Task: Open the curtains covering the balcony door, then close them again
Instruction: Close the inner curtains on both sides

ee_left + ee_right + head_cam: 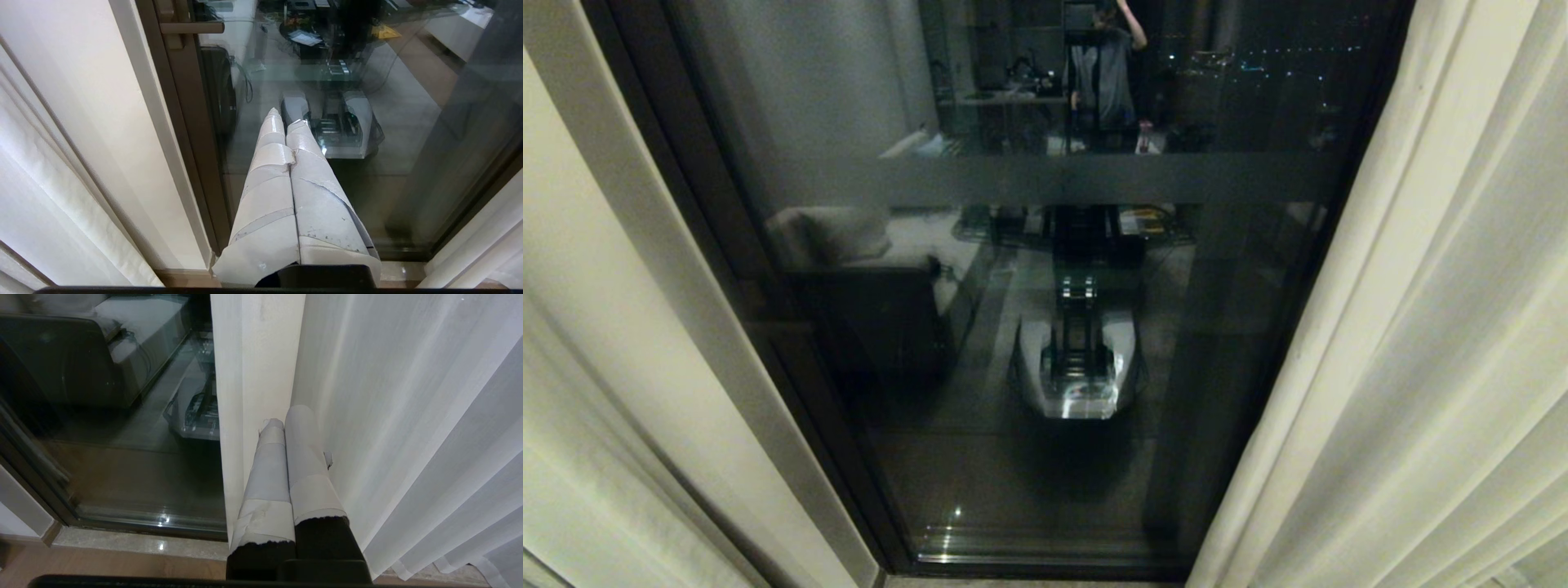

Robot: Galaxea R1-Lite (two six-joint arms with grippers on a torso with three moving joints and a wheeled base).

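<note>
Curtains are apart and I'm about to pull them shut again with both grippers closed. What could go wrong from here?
1. The right gripper is shut and sits against the right curtain without holding it, so a sideways push may just slide off the pleats.
2. The left gripper points at the balcony door, away from the left curtain; a careless swing might strike the glass.
3. Reflections in the glass could mislead depth judgement.

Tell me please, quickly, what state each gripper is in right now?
Left gripper: shut, holding nothing, in front of the balcony door.
Right gripper: shut, holding nothing, tips against the right curtain.
</note>
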